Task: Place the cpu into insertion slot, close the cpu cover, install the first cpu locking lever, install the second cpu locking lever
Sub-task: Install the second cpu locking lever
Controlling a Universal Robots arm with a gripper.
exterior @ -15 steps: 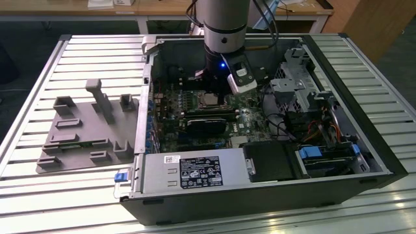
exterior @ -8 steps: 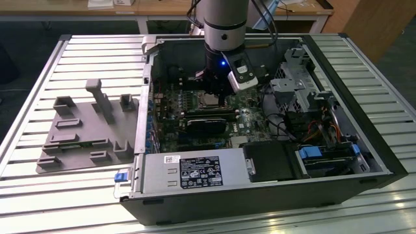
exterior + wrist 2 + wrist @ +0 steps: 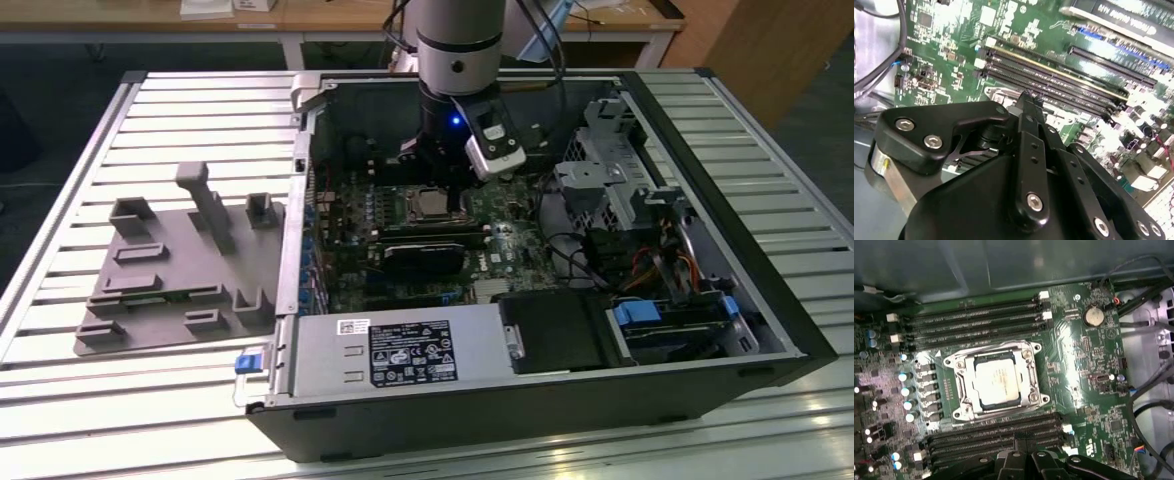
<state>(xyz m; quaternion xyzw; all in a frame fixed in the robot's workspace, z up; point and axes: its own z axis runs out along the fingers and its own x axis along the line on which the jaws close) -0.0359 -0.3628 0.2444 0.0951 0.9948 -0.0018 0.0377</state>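
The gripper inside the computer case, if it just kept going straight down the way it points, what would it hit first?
Probably the long black memory slots beside the insertion slot, where the cpu sits under the cpu cover. The gripper hangs over them; depth is unclear.

Workbench top (image 3: 120, 400) was slatted light metal with glare along the near slats. A grey molded fixture tray (image 3: 167, 275) sat on it at the exterior view's left. Behind stood a wooden desk (image 3: 320, 20) on white legs, with a wooden cabinet (image 3: 774, 50) at the right. The floor (image 3: 54, 90) was dark.
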